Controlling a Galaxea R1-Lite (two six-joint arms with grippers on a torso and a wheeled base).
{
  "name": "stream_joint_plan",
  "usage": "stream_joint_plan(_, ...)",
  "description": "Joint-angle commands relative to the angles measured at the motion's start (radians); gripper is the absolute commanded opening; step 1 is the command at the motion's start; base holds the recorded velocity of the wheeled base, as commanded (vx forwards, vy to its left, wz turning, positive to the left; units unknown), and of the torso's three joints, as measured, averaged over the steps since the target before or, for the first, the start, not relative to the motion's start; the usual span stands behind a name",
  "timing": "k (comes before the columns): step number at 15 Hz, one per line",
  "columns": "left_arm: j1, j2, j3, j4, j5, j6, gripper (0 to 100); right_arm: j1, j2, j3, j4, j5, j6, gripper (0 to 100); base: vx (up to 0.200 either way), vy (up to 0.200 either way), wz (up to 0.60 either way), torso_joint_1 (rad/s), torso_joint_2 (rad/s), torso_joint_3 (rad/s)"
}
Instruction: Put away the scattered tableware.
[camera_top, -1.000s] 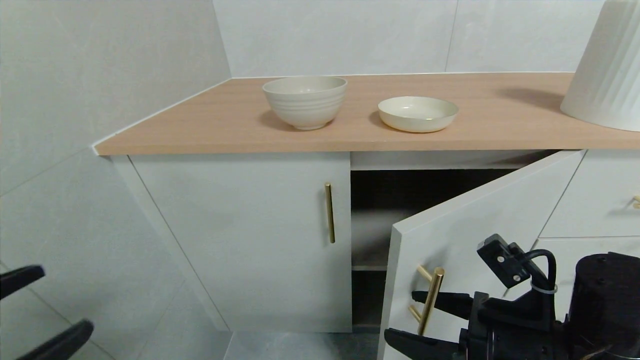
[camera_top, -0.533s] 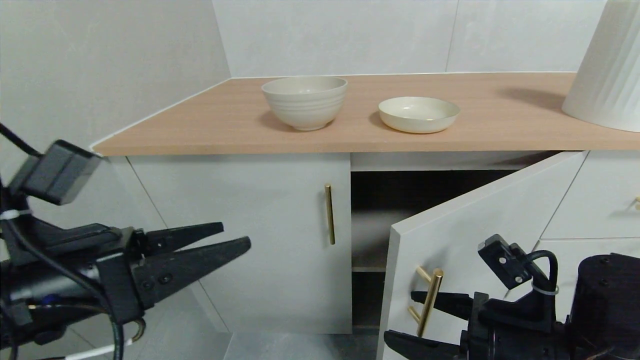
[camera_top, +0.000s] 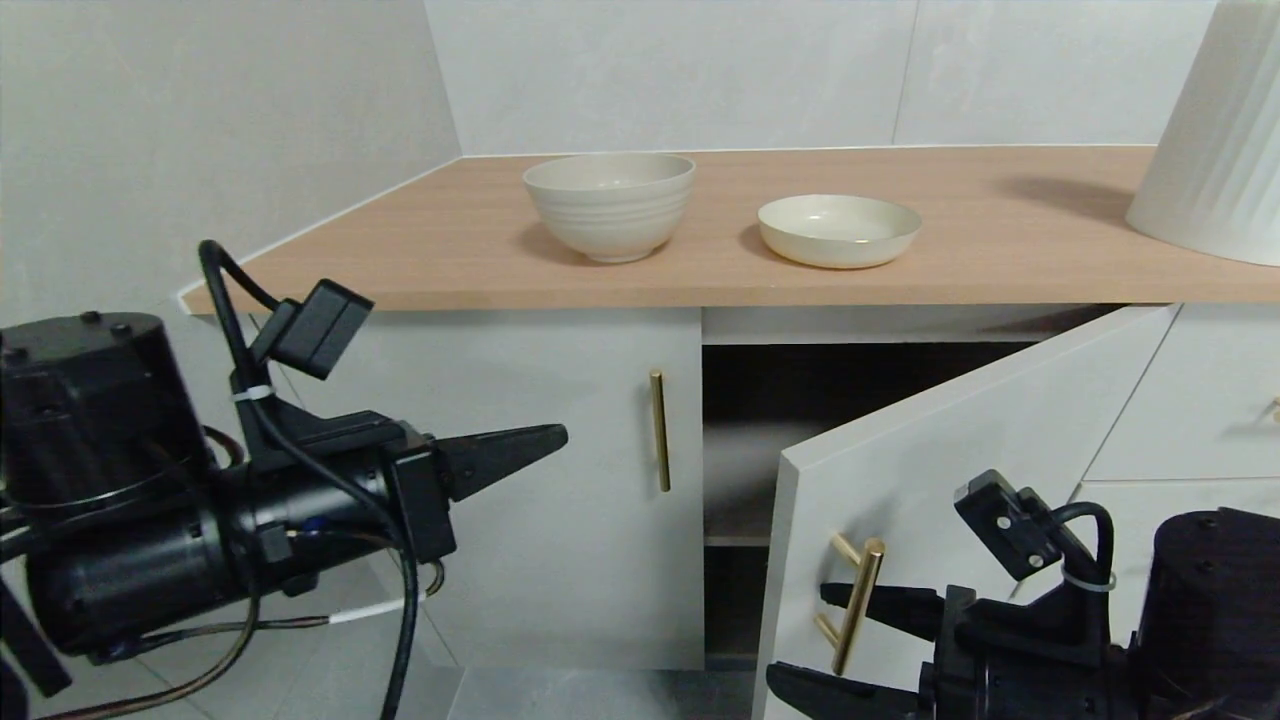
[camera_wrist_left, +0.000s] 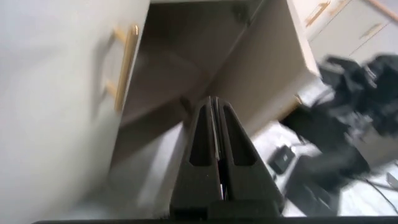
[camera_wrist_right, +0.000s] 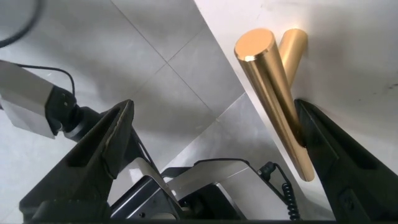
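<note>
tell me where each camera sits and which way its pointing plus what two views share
Head view: on the head, facing forward and down at counter, bowl, dish, open door; left gripper, right gripper show.
Left wrist view: on the left wrist, looking along shut fingers toward the cabinet opening.
Right wrist view: on the right wrist, open fingers astride the door handle.
Shared: head and right wrist views both show that handle.

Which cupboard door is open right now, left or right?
The right door, swung outward with the right gripper straddling its gold handle; the left door sits flush, shut.
</note>
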Motion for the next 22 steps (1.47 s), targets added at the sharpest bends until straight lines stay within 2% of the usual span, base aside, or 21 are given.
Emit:
stream_joint_plan(1, -0.04, 0.22, -0.041, -0.153, -0.01, 0.0, 0, -0.002, -0.002, 0.0, 0.002, -0.004, -0.001, 100, 0.0, 0.0, 0.0, 0.0, 0.0, 0.0)
stream_joint_plan(4, -0.106, 0.361, -0.025, -0.306, -0.025, 0.007, 0, -0.008, -0.017, -0.001, 0.002, -0.007, -0.001, 100, 0.0, 0.0, 0.0, 0.0, 0.0, 0.0)
stream_joint_plan(5, -0.13, 0.426, -0.033, -0.372, -0.053, 0.004, 0, -0.02, -0.026, 0.0, 0.002, -0.006, -0.001, 100, 0.0, 0.0, 0.0, 0.0, 0.0, 0.0)
stream_joint_plan(6, -0.144, 0.455, -0.042, -0.397, -0.068, 0.004, 0, -0.02, -0.026, 0.0, 0.002, -0.006, -0.002, 100, 0.0, 0.0, 0.0, 0.0, 0.0, 0.0)
stream_joint_plan(11, -0.213, 0.564, -0.163, -0.398, -0.08, 0.003, 0, -0.023, -0.043, 0.008, 0.002, -0.007, -0.004, 100, 0.0, 0.0, 0.0, 0.0, 0.0, 0.0)
stream_joint_plan(15, -0.307, 0.585, -0.151, -0.426, -0.07, 0.003, 0, -0.05, -0.025, 0.011, 0.004, -0.013, -0.01, 100, 0.0, 0.0, 0.0, 0.0, 0.0, 0.0)
stream_joint_plan(18, -0.314, 0.587, -0.156, -0.444, -0.068, 0.001, 0, -0.111, -0.029, 0.042, 0.002, -0.013, -0.073, 100, 0.0, 0.0, 0.0, 0.0, 0.0, 0.0)
stream_joint_plan(19, -0.317, 0.587, -0.159, -0.444, -0.07, 0.001, 0, -0.134, -0.048, 0.079, 0.004, -0.015, -0.148, 100, 0.0, 0.0, 0.0, 0.0, 0.0, 0.0)
stream_joint_plan(22, -0.325, 0.587, -0.168, -0.444, -0.068, 0.001, 0, -0.145, -0.106, 0.102, 0.013, -0.104, -0.2, 100, 0.0, 0.0, 0.0, 0.0, 0.0, 0.0)
